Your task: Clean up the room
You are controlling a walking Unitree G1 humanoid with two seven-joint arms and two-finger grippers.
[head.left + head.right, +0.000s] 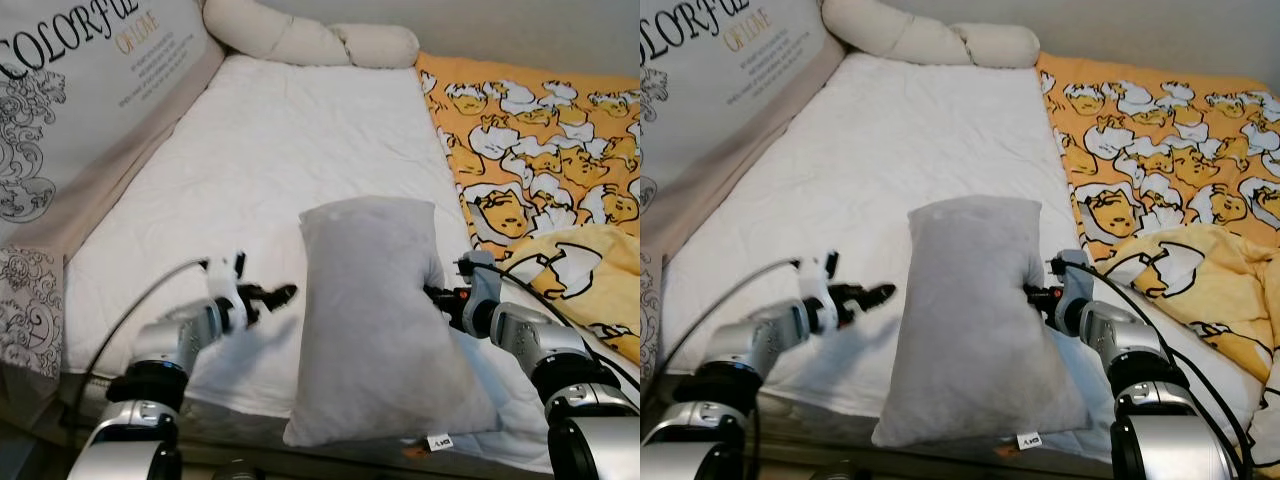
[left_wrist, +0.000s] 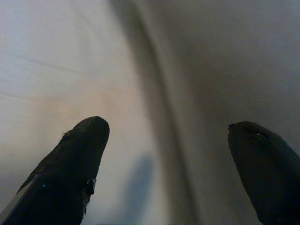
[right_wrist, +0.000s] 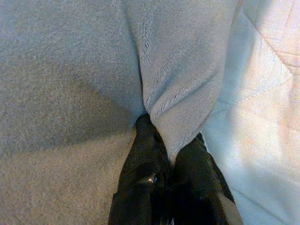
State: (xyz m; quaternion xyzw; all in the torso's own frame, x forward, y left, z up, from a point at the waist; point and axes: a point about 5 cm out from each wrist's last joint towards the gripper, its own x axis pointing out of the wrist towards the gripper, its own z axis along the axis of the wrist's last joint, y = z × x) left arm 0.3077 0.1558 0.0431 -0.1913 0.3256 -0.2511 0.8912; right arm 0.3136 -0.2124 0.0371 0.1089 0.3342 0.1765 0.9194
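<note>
I see the grey pillow (image 1: 375,320) lifted upright over the near edge of the bed (image 1: 250,170), its lower end hanging down past the mattress edge with a small white tag at the bottom corner. My right gripper (image 3: 171,157) has it by the right side edge: in the right wrist view the two black fingers (image 3: 140,168) are pinched narrow on a fold of the plush fabric, which bunches up between them and spreads away above. From the head views that grip sits about halfway up the pillow's right side, with the right arm reaching in from the lower right. My left gripper (image 1: 262,296) is just beside the pillow's left edge, not touching it as far as I can make out, and its fingers (image 2: 79,159) stand wide apart with nothing between them; the left wrist view is blurred, showing what I take to be white sheet on one side and the grey pillow on the other. Farther back on the bed lie a long cream bolster (image 1: 310,40) at the head, a printed cushion (image 1: 80,90) along the left side and an orange patterned blanket (image 1: 540,150) on the right.
</note>
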